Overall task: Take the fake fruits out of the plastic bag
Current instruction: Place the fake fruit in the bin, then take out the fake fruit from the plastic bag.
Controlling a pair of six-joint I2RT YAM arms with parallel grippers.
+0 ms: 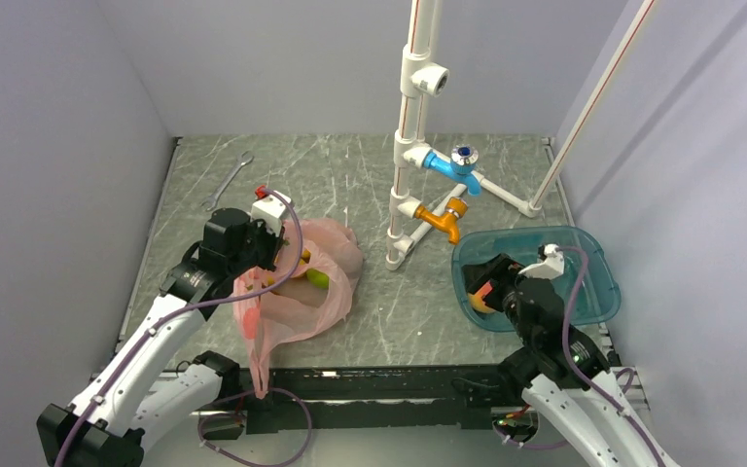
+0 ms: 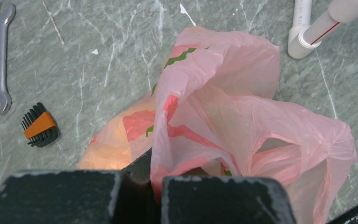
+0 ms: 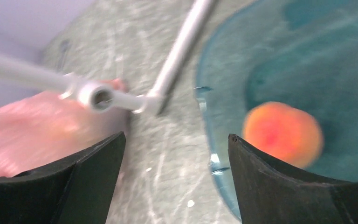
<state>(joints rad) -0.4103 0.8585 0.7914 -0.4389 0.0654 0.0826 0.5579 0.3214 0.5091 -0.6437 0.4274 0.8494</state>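
Marbled table (image 1: 350,175) holds the plastic bag (image 2: 223,112), clamped in your closed left gripper (image 2: 156,186), fake fruits (image 1: 313,277) inside. Your right gripper (image 3: 175,154) gapes empty by the peach (image 3: 282,133) in the tub (image 3: 345,56); clear the rim, then enter the bag's mouth squarely.

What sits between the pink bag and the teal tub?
Between the pink bag and the teal tub stands the foot of the white pipe stand, with bare tabletop around it; the overhead view shows it.
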